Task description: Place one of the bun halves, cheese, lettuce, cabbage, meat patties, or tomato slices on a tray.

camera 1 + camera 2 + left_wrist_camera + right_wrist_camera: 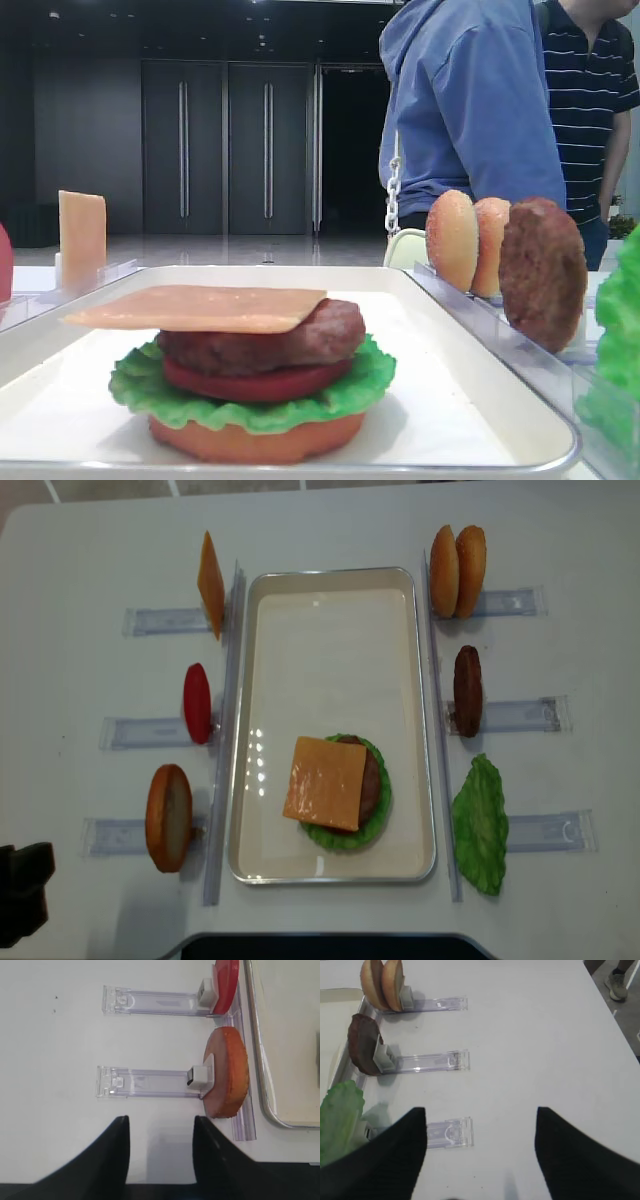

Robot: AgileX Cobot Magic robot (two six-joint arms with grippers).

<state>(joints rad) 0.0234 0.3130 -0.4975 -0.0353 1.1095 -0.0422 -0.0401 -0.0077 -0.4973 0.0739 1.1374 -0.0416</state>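
Observation:
On the white tray (330, 600) stands a stack: a flat bun half (255, 440), lettuce (340, 395), a tomato slice (255, 383), a meat patty (300, 340) and a square cheese slice (325, 782) on top. My left gripper (160, 1127) is open and empty over bare table, just short of a bun half (227, 1072) standing in its clear holder. The right gripper (481, 1112) is also open and empty, over the table by the end of a holder (447, 1132), with a lettuce leaf (340, 1115) to its left.
Left of the tray, clear holders carry a standing cheese slice (210, 585) and a tomato slice (197, 702). On the right stand two bun halves (457, 570) and a patty (467, 690). Two people (470, 100) stand behind the table.

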